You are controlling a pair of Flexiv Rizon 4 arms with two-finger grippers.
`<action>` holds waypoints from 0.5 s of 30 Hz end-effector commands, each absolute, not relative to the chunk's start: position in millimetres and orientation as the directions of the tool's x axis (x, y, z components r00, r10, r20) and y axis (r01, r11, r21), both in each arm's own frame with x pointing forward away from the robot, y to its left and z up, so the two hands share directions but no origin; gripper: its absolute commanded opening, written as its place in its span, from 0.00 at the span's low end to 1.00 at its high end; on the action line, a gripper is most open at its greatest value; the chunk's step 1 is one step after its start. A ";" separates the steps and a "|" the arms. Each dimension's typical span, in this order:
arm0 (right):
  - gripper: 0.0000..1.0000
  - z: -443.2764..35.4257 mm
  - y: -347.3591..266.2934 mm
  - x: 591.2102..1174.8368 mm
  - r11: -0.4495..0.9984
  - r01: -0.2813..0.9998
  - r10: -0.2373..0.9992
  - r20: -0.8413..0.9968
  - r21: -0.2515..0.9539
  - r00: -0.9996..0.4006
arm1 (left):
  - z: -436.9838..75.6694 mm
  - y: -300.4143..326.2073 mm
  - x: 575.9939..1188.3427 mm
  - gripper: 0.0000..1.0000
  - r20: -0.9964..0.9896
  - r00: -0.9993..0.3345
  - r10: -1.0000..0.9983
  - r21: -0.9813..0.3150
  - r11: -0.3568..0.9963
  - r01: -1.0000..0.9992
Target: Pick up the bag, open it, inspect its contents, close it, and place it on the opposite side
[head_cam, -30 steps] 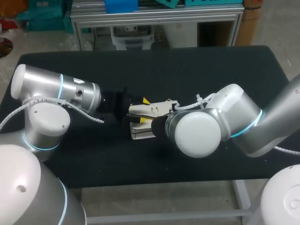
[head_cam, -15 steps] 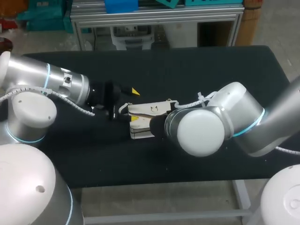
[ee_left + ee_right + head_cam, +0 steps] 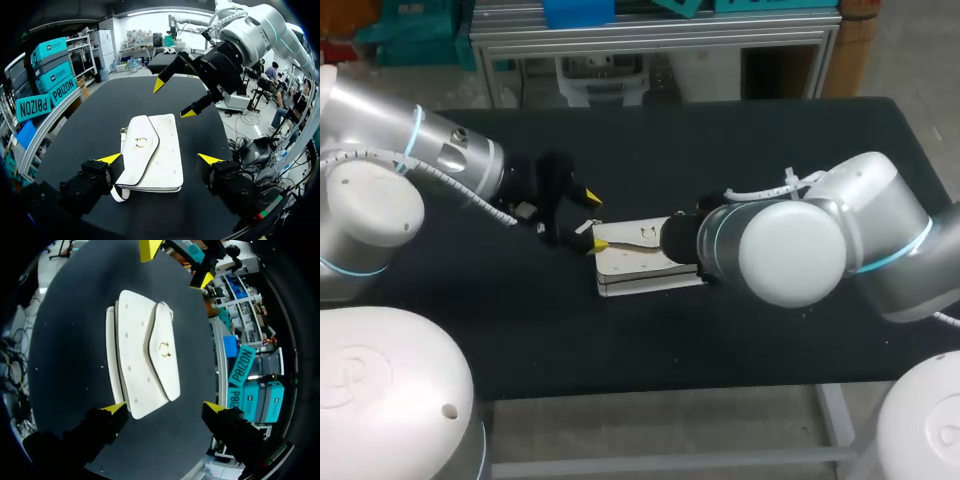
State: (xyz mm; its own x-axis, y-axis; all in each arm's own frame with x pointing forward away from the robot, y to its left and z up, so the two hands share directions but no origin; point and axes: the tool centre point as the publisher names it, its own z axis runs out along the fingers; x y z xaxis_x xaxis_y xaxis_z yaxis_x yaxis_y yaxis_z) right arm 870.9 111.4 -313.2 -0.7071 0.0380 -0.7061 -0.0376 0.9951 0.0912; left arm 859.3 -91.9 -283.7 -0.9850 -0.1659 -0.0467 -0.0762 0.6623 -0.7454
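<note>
The bag (image 3: 645,260) lies flat on the black table (image 3: 770,140), white and slim, with its flap (image 3: 140,150) folded down and a small metal clasp (image 3: 141,142) sitting on it, so I take it to be closed. My left gripper (image 3: 596,222) is at the bag's end nearer my left arm, fingers spread wide and holding nothing; from its own wrist camera one yellow tip sits just beside the bag's long edge and the other stands apart from the opposite edge, and I cannot tell whether the near tip touches. My right gripper (image 3: 165,408) hangs above the bag's other end, also spread wide and empty, with the bag ahead of its fingers, not between them. I judge the bag to be light, with a fairly stiff, flat body and a smooth skin that could slip between the fingertips. Lying flat as it does, it offers little height to pinch, so I would take the body across its narrow width near one end, fingers low against both long edges, and leave the flap's free lip near the clasp for the other arm. The flap looks the softer part and should bend at its fold, and I would not squeeze on the clasp itself
</note>
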 end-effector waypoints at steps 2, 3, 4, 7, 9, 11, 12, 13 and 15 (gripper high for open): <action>1.00 -294.5 99.4 876.5 0.976 -0.146 -0.013 -0.633 0.160 -0.774 | -275.9 -89.9 861.9 1.00 0.000 -0.986 -0.169 -0.639 0.758 -0.130; 1.00 -291.9 100.0 878.8 0.976 -0.152 -0.025 -0.619 0.153 -0.785 | -275.7 -89.1 860.8 1.00 -0.005 -0.985 -0.173 -0.624 0.770 -0.132; 1.00 -289.2 100.9 880.7 0.977 -0.161 -0.043 -0.603 0.143 -0.797 | -275.6 -88.6 859.6 1.00 -0.008 -0.985 -0.170 -0.607 0.784 -0.131; 1.00 -283.8 104.4 885.7 0.976 -0.181 -0.081 -0.569 0.121 -0.819 | -274.1 -86.9 856.9 1.00 -0.012 -0.986 -0.167 -0.582 0.803 -0.129; 1.00 -281.4 106.3 888.7 0.977 -0.185 -0.101 -0.544 0.102 -0.833 | -271.9 -85.2 856.2 1.00 -0.014 -0.986 -0.164 -0.574 0.809 -0.126; 1.00 -280.1 106.5 892.3 0.980 -0.182 -0.117 -0.511 0.080 -0.851 | -269.9 -83.0 857.0 1.00 -0.020 -0.985 -0.172 -0.568 0.813 -0.130; 1.00 -279.4 106.3 894.0 0.978 -0.186 -0.119 -0.493 0.090 -0.862 | -268.8 -81.7 856.7 1.00 -0.020 -0.985 -0.174 -0.567 0.813 -0.132; 1.00 -278.1 105.2 895.7 0.981 -0.176 -0.117 -0.482 0.079 -0.868 | -267.9 -80.2 856.7 1.00 -0.021 -0.984 -0.179 -0.566 0.813 -0.136; 1.00 -275.3 101.9 899.9 0.982 -0.169 -0.113 -0.440 0.089 -0.891 | -266.8 -77.4 856.4 1.00 -0.017 -0.982 -0.189 -0.561 0.815 -0.147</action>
